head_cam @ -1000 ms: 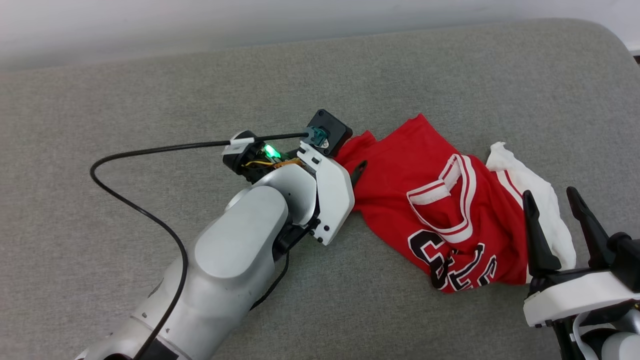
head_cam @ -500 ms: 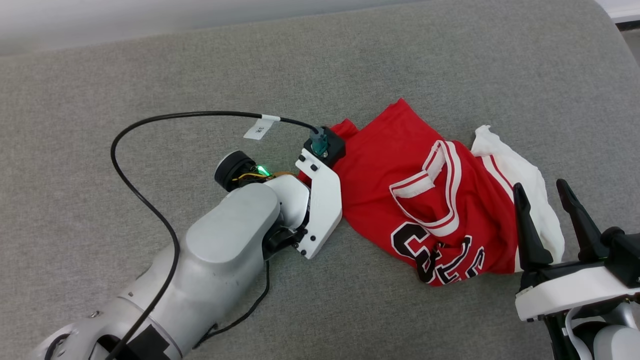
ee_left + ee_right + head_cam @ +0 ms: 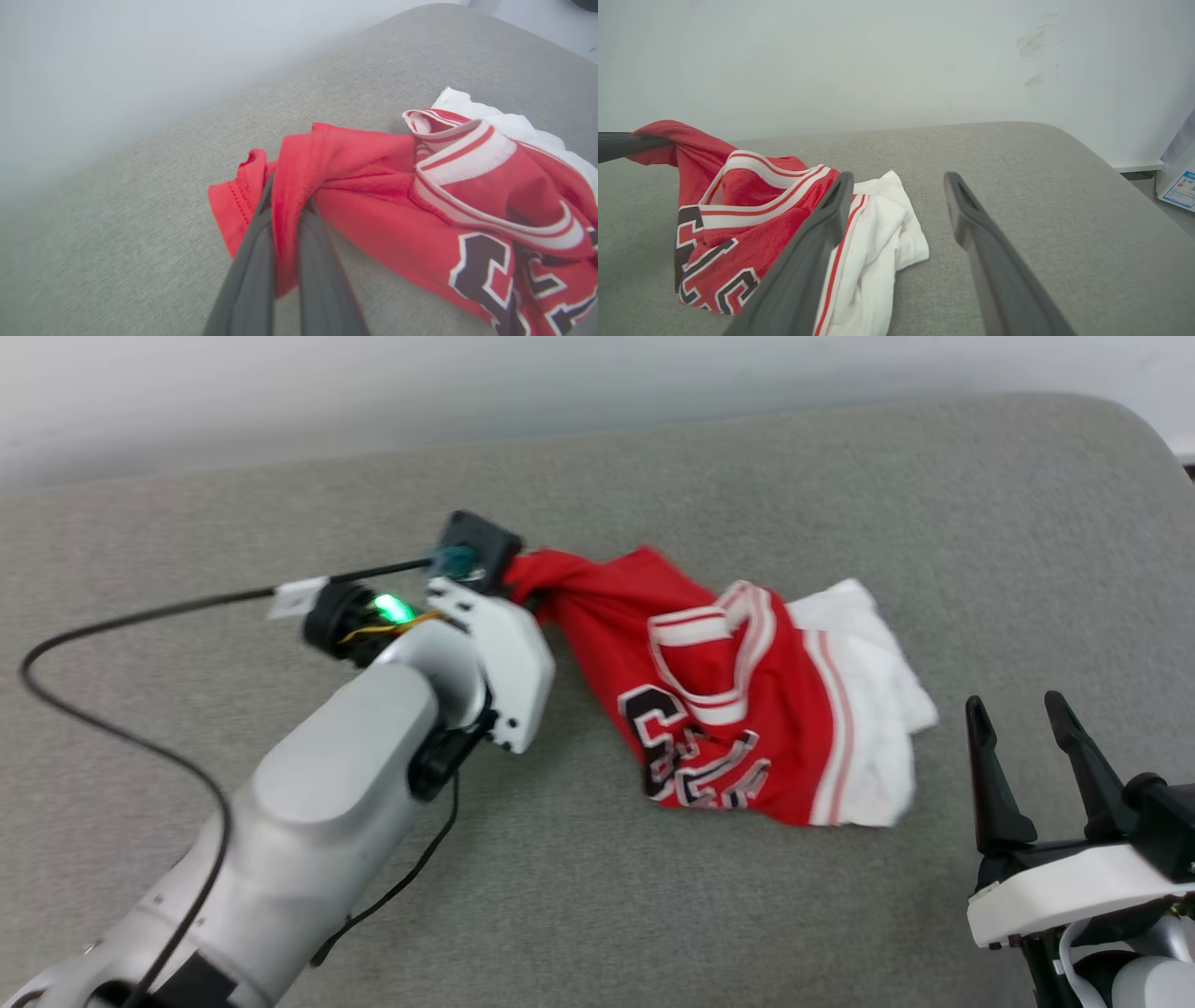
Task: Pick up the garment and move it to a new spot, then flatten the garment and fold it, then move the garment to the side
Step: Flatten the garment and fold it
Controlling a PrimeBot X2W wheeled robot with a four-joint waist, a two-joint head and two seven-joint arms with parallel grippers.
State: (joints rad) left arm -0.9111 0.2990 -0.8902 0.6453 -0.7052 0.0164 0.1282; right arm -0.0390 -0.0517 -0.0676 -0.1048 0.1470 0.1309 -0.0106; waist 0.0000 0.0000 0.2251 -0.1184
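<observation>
Your left gripper (image 3: 287, 193) is clamped tight on a red hem fold of the garment (image 3: 747, 728), which trails from it across the grey cushion (image 3: 840, 504) toward your right gripper (image 3: 1016, 705). That gripper is spread wide, empty and just clear of the cloth. The garment's black lettering is creased and unreadable, and the cable tag (image 3: 297, 597) behind your left wrist is blurred.

left fingers (image 3: 250, 266): pressed together, extended forward | right fingers (image 3: 991, 775): spread wide apart
</observation>
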